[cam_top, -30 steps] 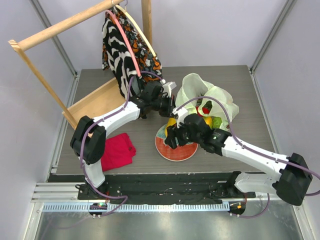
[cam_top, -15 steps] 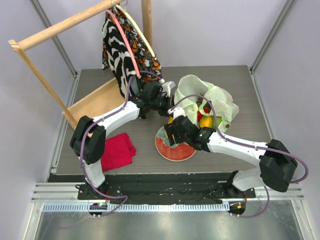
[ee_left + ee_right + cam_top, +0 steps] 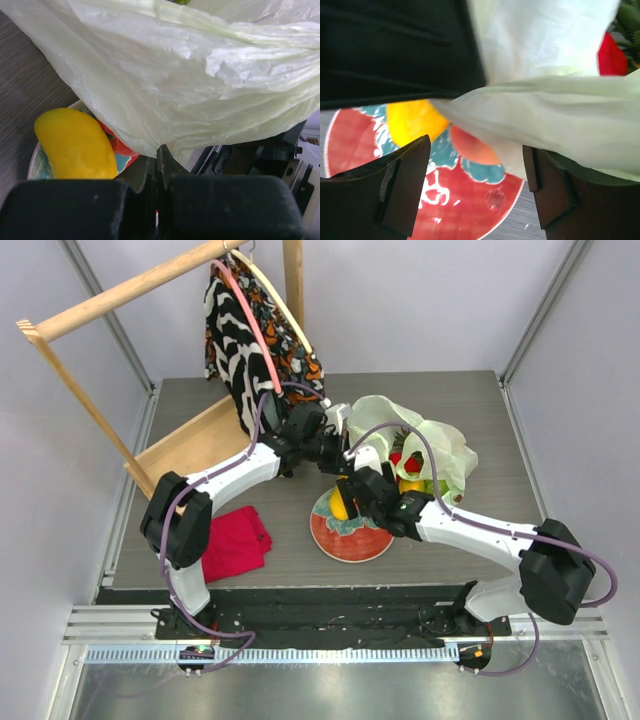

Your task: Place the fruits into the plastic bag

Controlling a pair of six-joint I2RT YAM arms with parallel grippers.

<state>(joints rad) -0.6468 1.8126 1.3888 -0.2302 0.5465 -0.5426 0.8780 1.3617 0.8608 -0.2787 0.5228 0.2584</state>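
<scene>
The pale yellow-green plastic bag (image 3: 425,435) stands open behind the red plate (image 3: 350,538). My left gripper (image 3: 337,458) is shut on the bag's near edge (image 3: 159,149) and holds it up. A yellow mango (image 3: 340,506) lies on the plate, and the left wrist view shows the mango (image 3: 75,145) just below the held plastic (image 3: 200,75). My right gripper (image 3: 475,185) is open above the plate (image 3: 465,215), with nothing between its fingers. Ahead of it lie the mango (image 3: 412,120) and a peach (image 3: 472,147), partly under the bag (image 3: 560,115). A red pepper (image 3: 410,460) sits inside the bag.
A patterned garment (image 3: 250,330) hangs from a wooden rack (image 3: 120,290) at the back left, over a wooden base (image 3: 190,445). A folded red cloth (image 3: 235,540) lies at the front left. The two grippers are close together at the bag's mouth.
My right gripper has shifted down and toward the bag's held edge over the plate's far side, and its jaws have spread wider. The left gripper has kept its grip and place.
</scene>
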